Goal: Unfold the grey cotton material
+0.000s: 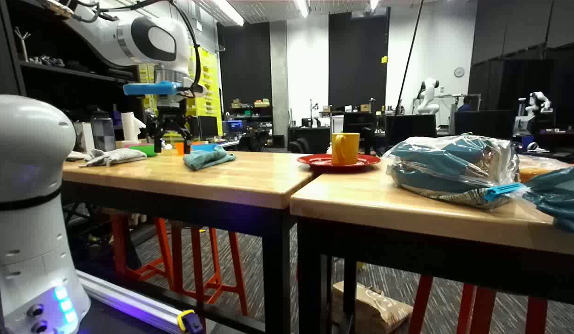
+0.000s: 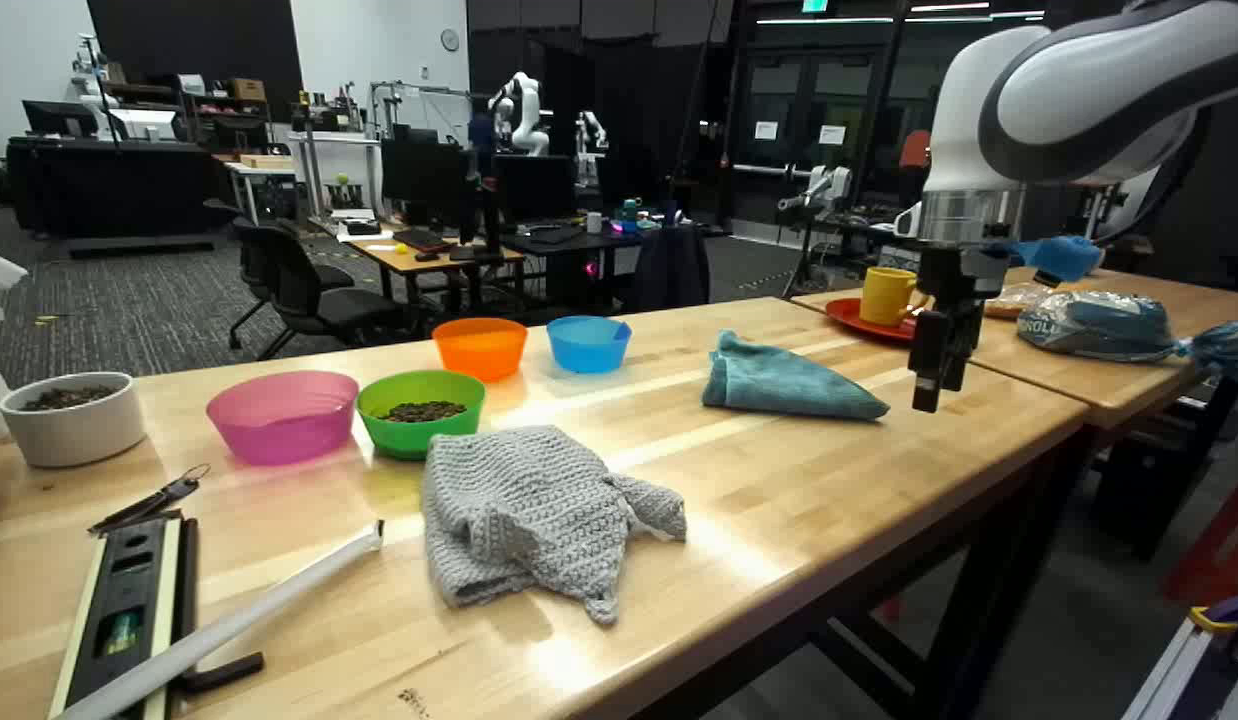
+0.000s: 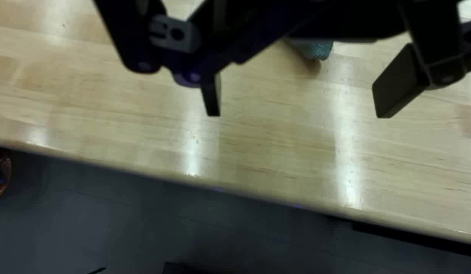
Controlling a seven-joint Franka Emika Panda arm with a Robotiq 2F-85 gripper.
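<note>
The grey cotton material [image 2: 539, 510] lies crumpled and folded over itself on the wooden table, a knitted grey cloth with one corner pointing toward the table's front edge. In an exterior view the same grey cloth [image 1: 115, 157] shows at the left, low and bunched. The wrist view does not show it. My gripper [image 2: 939, 392] hangs above the table, well away from the grey cloth and past the teal cloth. Both fingers stand wide apart in the wrist view, and between the gripper's tips [image 3: 298, 110] only bare wood shows. Nothing is held.
A teal cloth [image 2: 784, 380] lies between gripper and grey cloth. Green [image 2: 409, 440], pink [image 2: 282, 425], orange [image 2: 480, 350] and blue [image 2: 588, 345] bowls stand behind the grey cloth. A spirit level [image 2: 129, 600] lies beside it. A yellow mug [image 1: 346, 148] stands on a red plate [image 1: 310, 160].
</note>
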